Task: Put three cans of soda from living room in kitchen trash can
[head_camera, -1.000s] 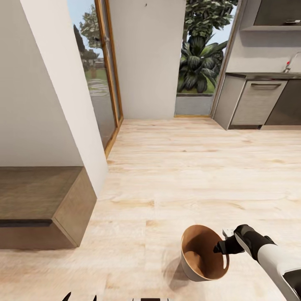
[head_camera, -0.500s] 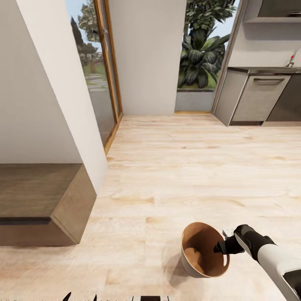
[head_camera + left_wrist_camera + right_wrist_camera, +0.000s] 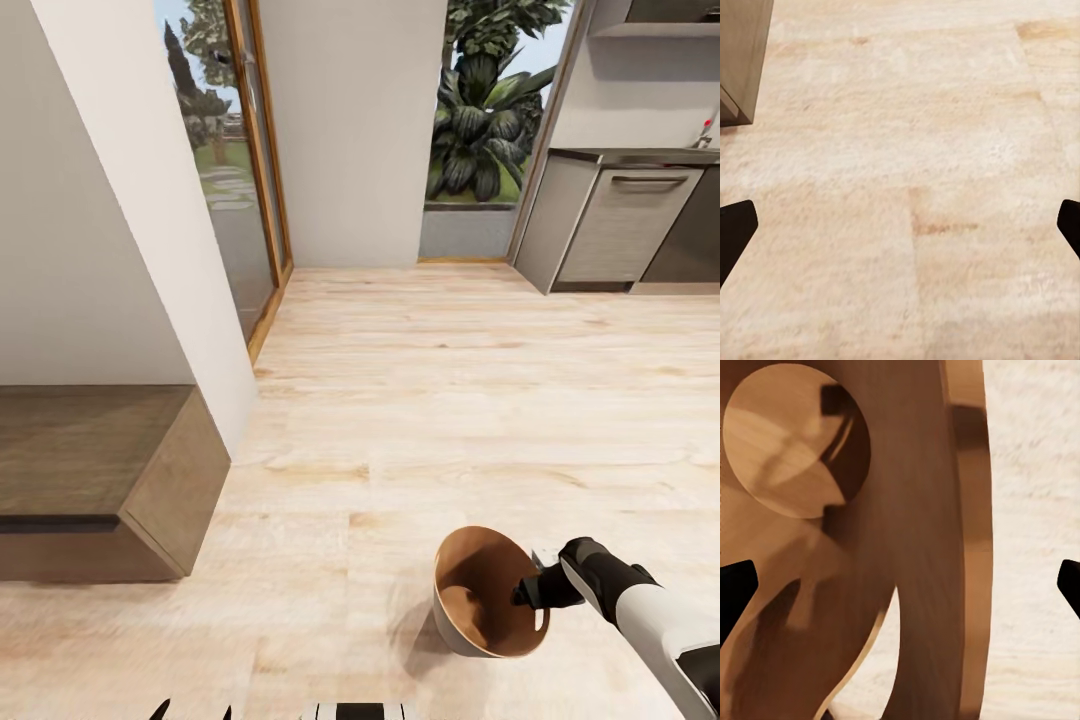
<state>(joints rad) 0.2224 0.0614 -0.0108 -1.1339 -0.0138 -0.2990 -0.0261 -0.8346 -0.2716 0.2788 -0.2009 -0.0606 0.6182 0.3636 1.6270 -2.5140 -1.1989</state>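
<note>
The tash can [image 3: 452,628], light grey outside and coppery brown inside, stands on the wood floor at the lower right of the head view. My right gripper [image 3: 527,592] sits at its right rim, open. In the right wrist view the rim wall of the tash can [image 3: 937,510] runs between the wide-apart black fingertips [image 3: 735,585], and the bin's round bottom shows bare. No can of soda is in view. My left gripper [image 3: 192,712] is low at the head view's bottom edge, and my left gripper [image 3: 900,225] hangs open over bare floor.
A low wooden bench [image 3: 100,470] juts from a white wall corner [image 3: 130,220] at the left. Wood-framed glass doors [image 3: 245,170] lie beyond it. Grey kitchen cabinets [image 3: 620,225] stand at the far right. Light wood floor [image 3: 430,380] stretches between them.
The camera has moved: the floor, bench, cabinets and the bin have all slid slightly up the picture together. My right arm keeps its place in the frame.
</note>
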